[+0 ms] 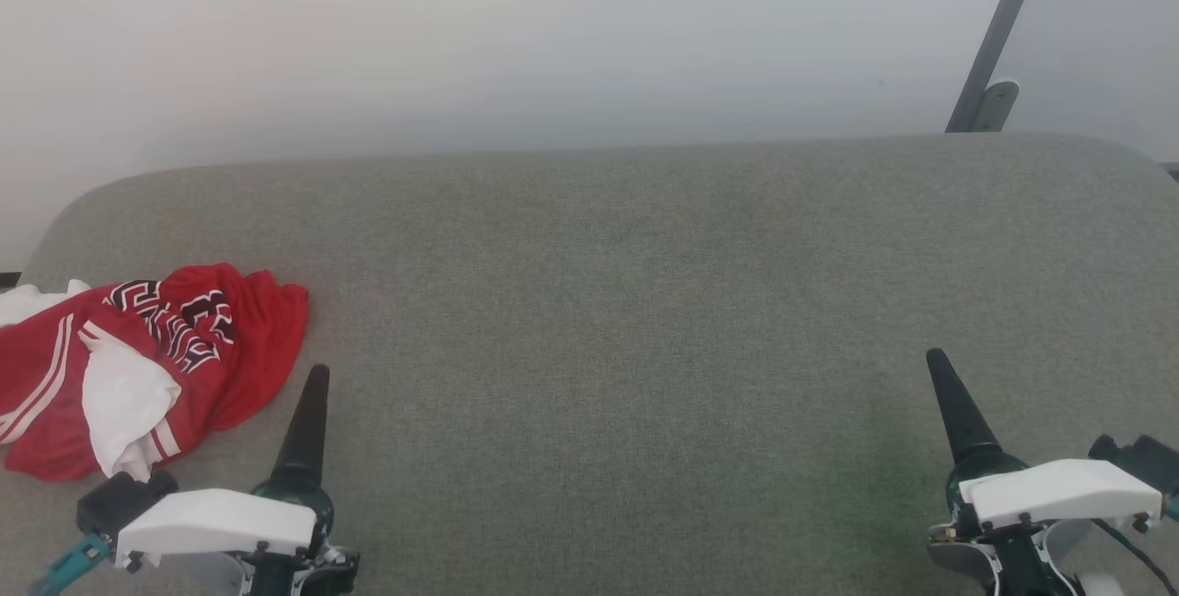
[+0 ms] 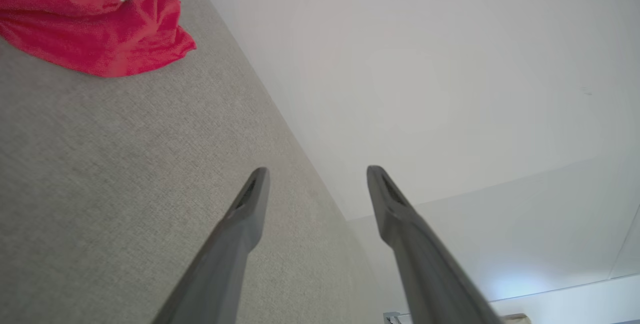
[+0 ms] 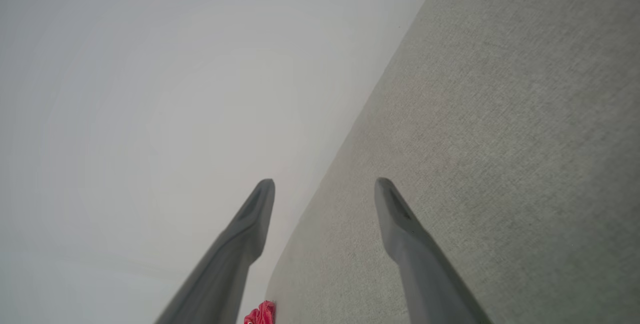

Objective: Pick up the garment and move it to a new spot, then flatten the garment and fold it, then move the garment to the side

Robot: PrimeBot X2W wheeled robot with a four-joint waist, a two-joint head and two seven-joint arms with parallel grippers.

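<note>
Grey surface (image 1: 645, 301): padded, fabric-covered. Garment (image 1: 157, 366): crumpled heap at the surface's left end (no clear long axis), lying near, ahead and to the left of the left gripper (image 2: 315, 174), which is spread and empty. Right gripper (image 3: 325, 186): also spread and empty, well apart from the garment. The left arm is the nearer.

We are seeing the garment (image 1: 249, 347) lying on the padded surface (image 1: 645, 301), at that surface's left end. The left gripper (image 2: 315, 171) is hovering near the garment, on its near right side and apart from it, while the right gripper (image 3: 325, 183) is hanging well apart, far to the garment's right over the same surface. Behind the garment, past the surface's far edge, we are facing a wall (image 1: 461, 25), and a slanted bar (image 1: 999, 34) is rising along it far to the garment's right.
</note>
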